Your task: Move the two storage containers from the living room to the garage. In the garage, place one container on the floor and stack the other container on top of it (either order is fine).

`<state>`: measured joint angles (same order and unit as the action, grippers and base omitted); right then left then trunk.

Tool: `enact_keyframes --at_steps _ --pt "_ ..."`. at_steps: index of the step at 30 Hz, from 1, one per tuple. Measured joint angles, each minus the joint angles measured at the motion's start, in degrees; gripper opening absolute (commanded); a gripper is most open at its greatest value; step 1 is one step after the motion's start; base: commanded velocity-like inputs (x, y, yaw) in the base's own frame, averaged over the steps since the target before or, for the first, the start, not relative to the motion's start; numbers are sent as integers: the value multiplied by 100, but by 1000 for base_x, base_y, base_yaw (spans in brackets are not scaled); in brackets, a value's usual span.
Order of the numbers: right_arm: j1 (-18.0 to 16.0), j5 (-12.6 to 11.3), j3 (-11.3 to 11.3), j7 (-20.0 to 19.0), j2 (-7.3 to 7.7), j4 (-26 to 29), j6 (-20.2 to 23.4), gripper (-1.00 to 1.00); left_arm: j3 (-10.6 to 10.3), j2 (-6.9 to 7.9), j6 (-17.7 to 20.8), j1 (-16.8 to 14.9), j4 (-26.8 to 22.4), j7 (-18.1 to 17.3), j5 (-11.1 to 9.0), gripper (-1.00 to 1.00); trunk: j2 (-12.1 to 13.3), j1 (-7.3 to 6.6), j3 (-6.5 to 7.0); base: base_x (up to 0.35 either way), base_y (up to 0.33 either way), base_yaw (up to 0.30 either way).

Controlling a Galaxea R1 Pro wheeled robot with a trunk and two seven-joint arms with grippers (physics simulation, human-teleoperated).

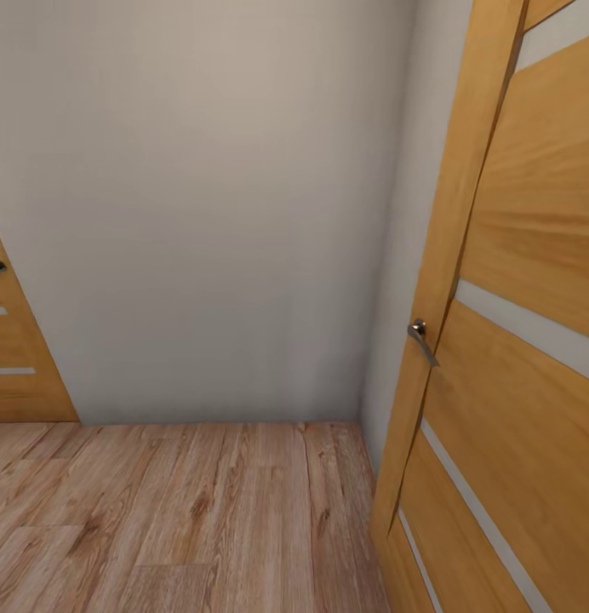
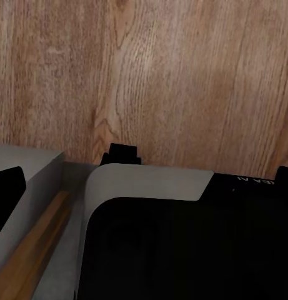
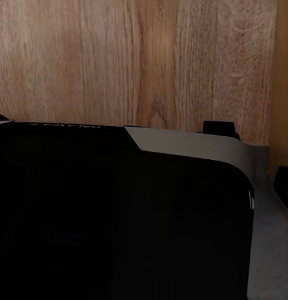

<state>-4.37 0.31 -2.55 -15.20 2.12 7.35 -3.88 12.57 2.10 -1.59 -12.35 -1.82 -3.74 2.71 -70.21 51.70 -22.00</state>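
- The light wood plank floor [image 1: 184,511] ran up to a plain pale wall [image 1: 209,213]; no storage containers showed.
- A wooden door [image 1: 516,340] with a metal lever handle [image 1: 422,339] stood at right; a second wooden door [image 1: 14,358] stood at left.
- Both wrist views looked over the robot's dark base [image 2: 181,250] onto planks; pincer states could not be told.

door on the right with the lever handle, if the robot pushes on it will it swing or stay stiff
The wooden door looks ajar, angled out from the wall, so a push would likely swing it rather than flex it. It looks rigid and heavy. The metal lever handle seems smooth, so possibly slippery.
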Motion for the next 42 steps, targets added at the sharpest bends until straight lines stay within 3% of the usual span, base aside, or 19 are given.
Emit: enact_keyframes --at_steps 42 --pt "-1 0 0 0 -1 0 0 100 0 0 0 0 0 0 0 100 0 -1 0 15 0 8"
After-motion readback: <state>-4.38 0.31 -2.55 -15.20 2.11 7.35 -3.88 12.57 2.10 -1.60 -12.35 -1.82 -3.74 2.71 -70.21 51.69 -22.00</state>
